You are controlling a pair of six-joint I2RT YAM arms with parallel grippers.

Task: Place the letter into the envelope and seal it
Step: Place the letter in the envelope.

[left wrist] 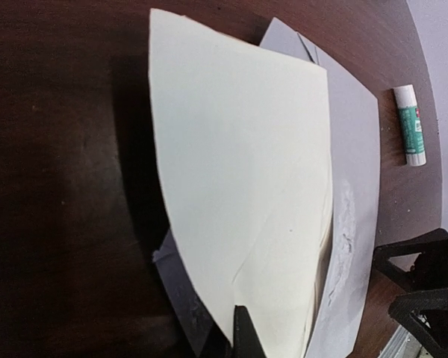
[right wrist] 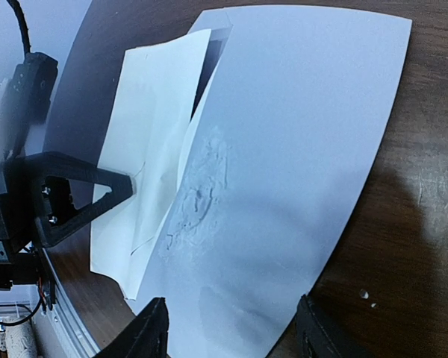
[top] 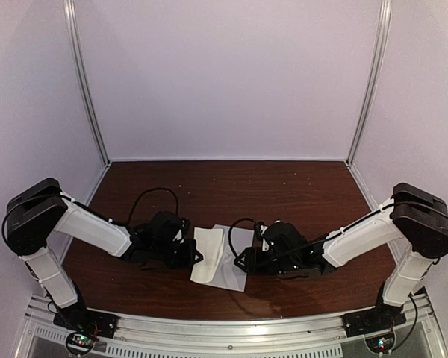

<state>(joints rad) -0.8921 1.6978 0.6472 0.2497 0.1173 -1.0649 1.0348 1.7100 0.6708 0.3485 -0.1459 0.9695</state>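
The white letter slopes up off the table, its near edge pinched in my left gripper, which is shut on it. Its far side lies against the pale grey envelope, and from the right wrist the letter seems to reach partly under the envelope's upper layer. My right gripper is open, one finger at either side of the envelope's near edge. From above, the letter and envelope lie between the left gripper and the right gripper.
A white glue stick with a green label lies on the dark wooden table beyond the envelope. White walls with metal posts close in the back and sides. The envelope's face shows a rough smeared patch.
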